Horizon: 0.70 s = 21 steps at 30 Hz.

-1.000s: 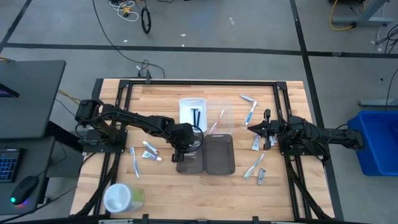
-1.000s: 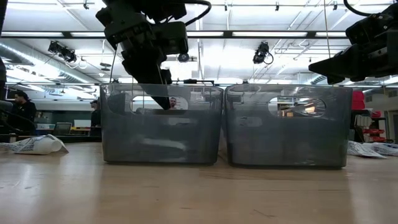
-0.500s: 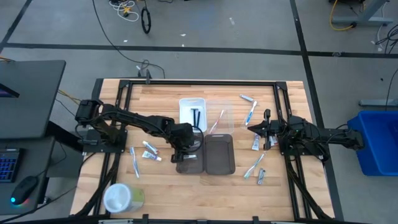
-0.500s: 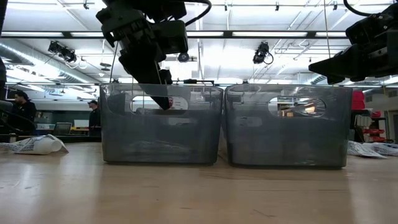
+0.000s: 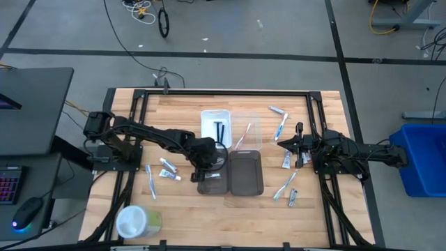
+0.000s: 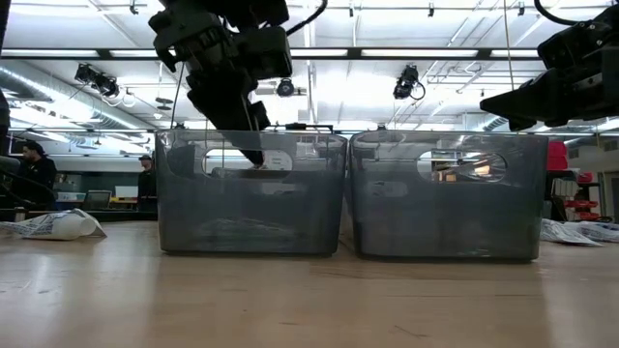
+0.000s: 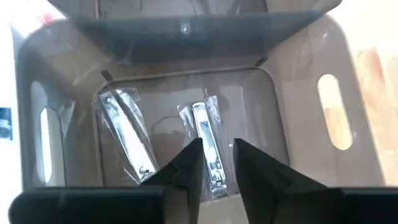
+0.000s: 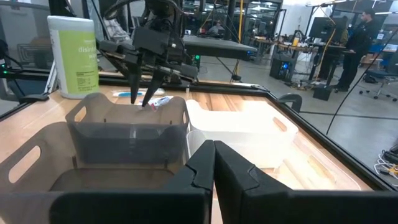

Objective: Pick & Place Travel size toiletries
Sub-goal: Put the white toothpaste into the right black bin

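Left gripper (image 7: 216, 163) hangs over the left grey translucent bin (image 5: 211, 183), fingers a narrow gap apart, holding nothing. Two metal nail clippers in clear wrappers (image 7: 205, 149) lie on that bin's floor, right below the fingertips. Right gripper (image 5: 287, 143) waits above the desk (image 5: 181, 216) at the right side, fingers shut and empty. Small white tubes and light-blue toothbrushes (image 5: 284, 187) lie scattered on the wood beside both arms.
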Available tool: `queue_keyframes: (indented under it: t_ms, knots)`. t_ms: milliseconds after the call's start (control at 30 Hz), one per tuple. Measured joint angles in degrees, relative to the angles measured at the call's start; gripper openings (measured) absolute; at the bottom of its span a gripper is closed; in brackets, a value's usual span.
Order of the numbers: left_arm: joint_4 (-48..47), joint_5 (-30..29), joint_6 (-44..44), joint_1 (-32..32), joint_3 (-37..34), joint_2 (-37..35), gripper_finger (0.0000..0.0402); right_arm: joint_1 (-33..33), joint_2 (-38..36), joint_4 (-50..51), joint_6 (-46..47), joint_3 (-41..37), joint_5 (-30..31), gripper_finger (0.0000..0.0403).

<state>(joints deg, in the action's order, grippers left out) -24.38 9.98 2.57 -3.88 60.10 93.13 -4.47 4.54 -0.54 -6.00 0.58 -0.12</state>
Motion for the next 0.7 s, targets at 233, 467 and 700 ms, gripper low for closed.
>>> queue_keyframes:
  t_ms: [233, 467, 700]
  knots:
    - [-0.1, -0.2, 0.0, -0.1, 0.0, -3.2, 0.0046, 0.0, 0.0, 0.0, 0.0, 0.0, 0.0, 0.0013]
    - [-0.1, -1.7, -0.4, -0.1, 0.0, -5.6, 0.0014, 0.0, 0.0, 0.0, 0.0, 0.0, 0.0, 0.0013]
    - [-0.8, -1.8, -3.0, -0.1, 0.0, -7.4, 0.0006, 0.0, 0.0, 0.0, 0.0, 0.0, 0.0, 0.0013]
